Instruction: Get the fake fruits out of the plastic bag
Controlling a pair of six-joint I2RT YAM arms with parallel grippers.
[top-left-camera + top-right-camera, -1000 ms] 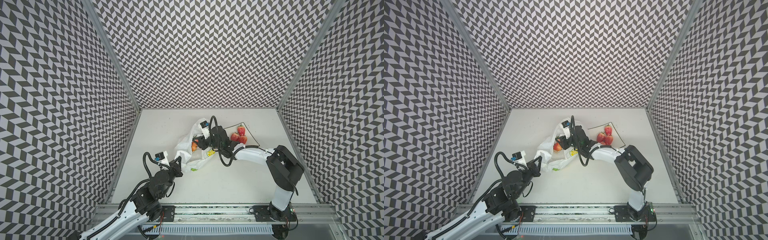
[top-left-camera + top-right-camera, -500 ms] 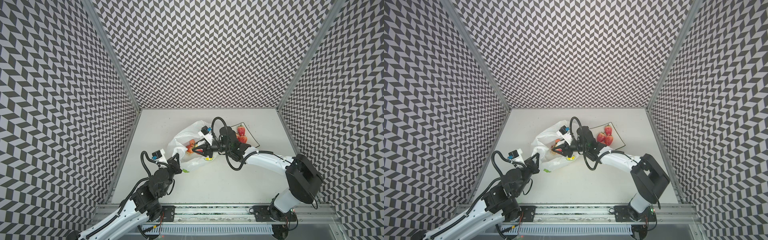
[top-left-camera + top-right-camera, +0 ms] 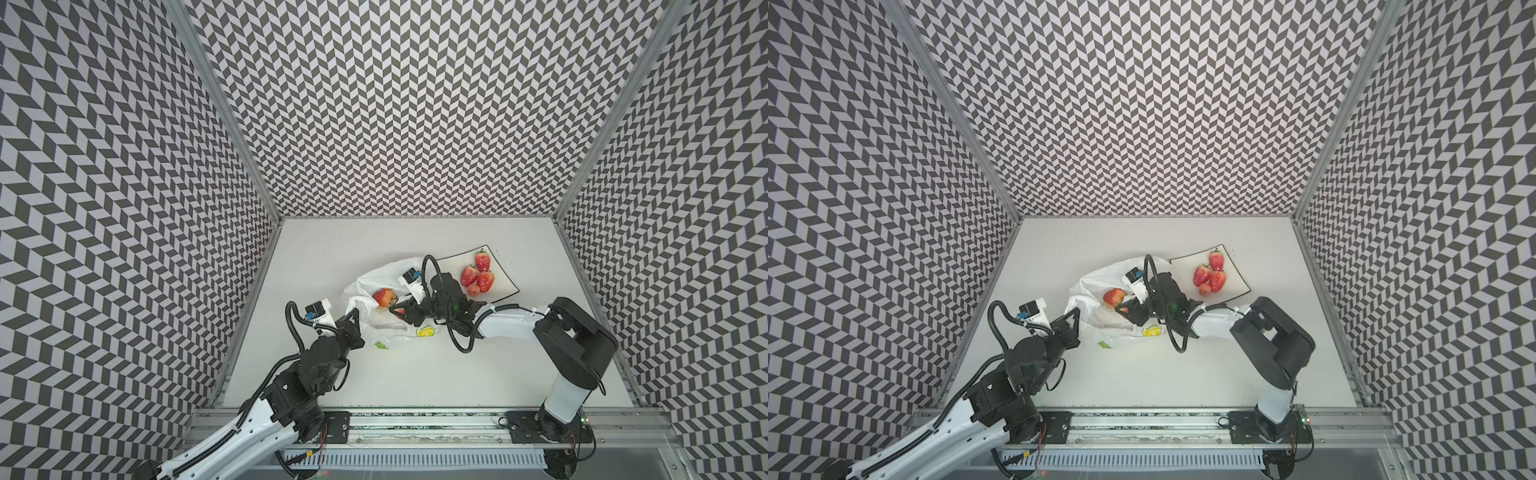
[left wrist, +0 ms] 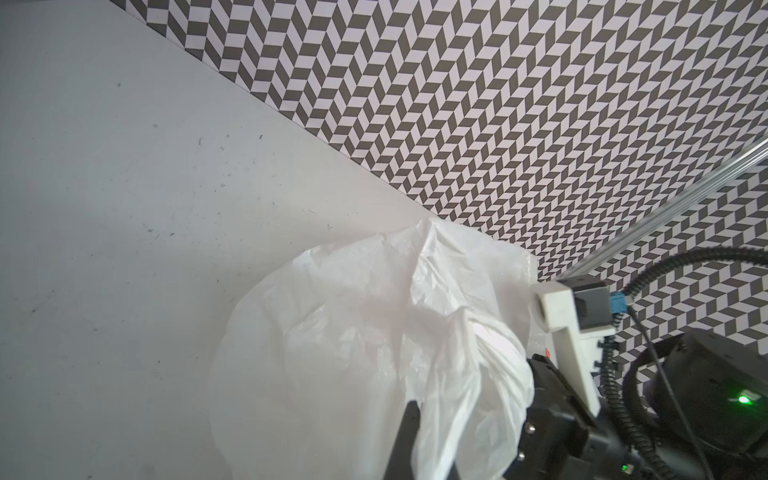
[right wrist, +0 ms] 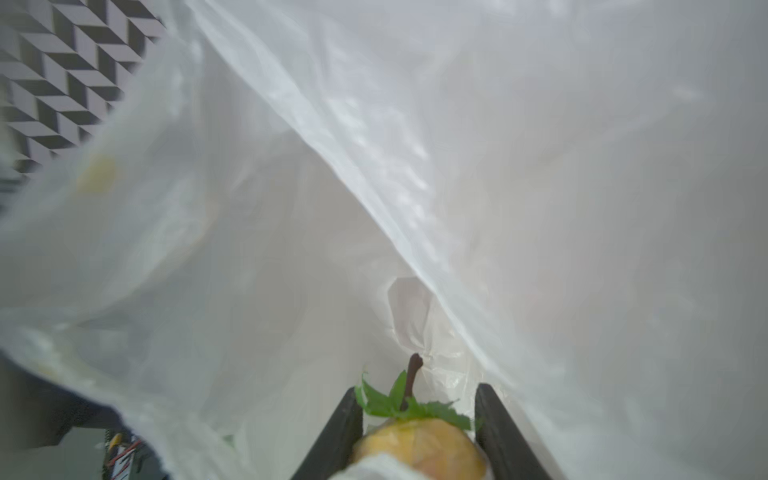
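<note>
A small stemmed fruit (image 5: pixel 415 446) is clamped between the right fingers (image 5: pixel 496 424) inside the mouth of the bag (image 3: pixel 374 278). That arm lies low across the tabletop (image 3: pixel 415 374). Just past those fingers a peach (image 3: pixel 384 297) lies in the bag. The left fingers (image 3: pixel 357 320) are together, pinching the bag's near edge. Behind the right wrist, the plate (image 3: pixel 505 286) holds three strawberries (image 3: pixel 469 275) and a small round fruit (image 3: pixel 473 289).

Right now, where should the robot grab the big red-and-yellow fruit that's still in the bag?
Probably around the peach-like fruit's round middle, one finger each side, because it is smooth and ball-shaped. Come in through the plastic bag's open mouth, from the right gripper's side; the left gripper holds the bag's edge.
</note>
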